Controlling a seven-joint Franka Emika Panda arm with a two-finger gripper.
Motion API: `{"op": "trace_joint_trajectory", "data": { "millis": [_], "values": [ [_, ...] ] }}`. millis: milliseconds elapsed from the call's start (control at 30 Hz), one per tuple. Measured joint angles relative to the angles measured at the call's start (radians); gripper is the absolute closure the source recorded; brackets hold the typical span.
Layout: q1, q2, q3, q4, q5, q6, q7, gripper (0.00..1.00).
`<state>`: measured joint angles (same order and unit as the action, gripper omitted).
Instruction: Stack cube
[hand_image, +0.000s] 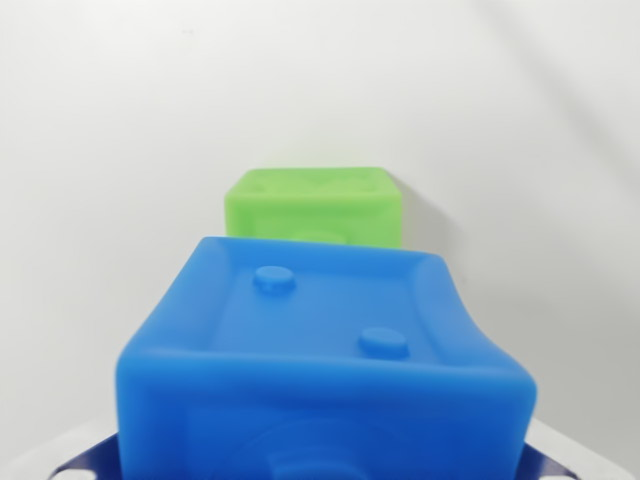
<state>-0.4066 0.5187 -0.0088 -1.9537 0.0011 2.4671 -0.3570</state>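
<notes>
A blue cube with two round studs on its upper face fills the lower half of the wrist view, very close to the camera. My gripper is at the bottom edge. Only its dark blue fingertips show, one against each side of the blue cube, so it looks shut on the cube. A green cube stands on the white surface directly behind the blue one, apart from it. The blue cube hides the green cube's lower front.
A plain white surface runs all around both cubes, with a soft shadow to the right of the green cube.
</notes>
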Motion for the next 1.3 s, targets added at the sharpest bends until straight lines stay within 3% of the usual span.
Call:
{"op": "trace_joint_trajectory", "data": {
  "millis": [1167, 1200, 1300],
  "values": [
    [0.0, 0.08, 0.001, 0.01, 0.0, 0.07, 0.0, 1.0],
    [0.0, 0.08, 0.001, 0.01, 0.0, 0.07, 0.0, 0.0],
    [0.0, 0.08, 0.001, 0.01, 0.0, 0.07, 0.0, 0.0]
  ]
}}
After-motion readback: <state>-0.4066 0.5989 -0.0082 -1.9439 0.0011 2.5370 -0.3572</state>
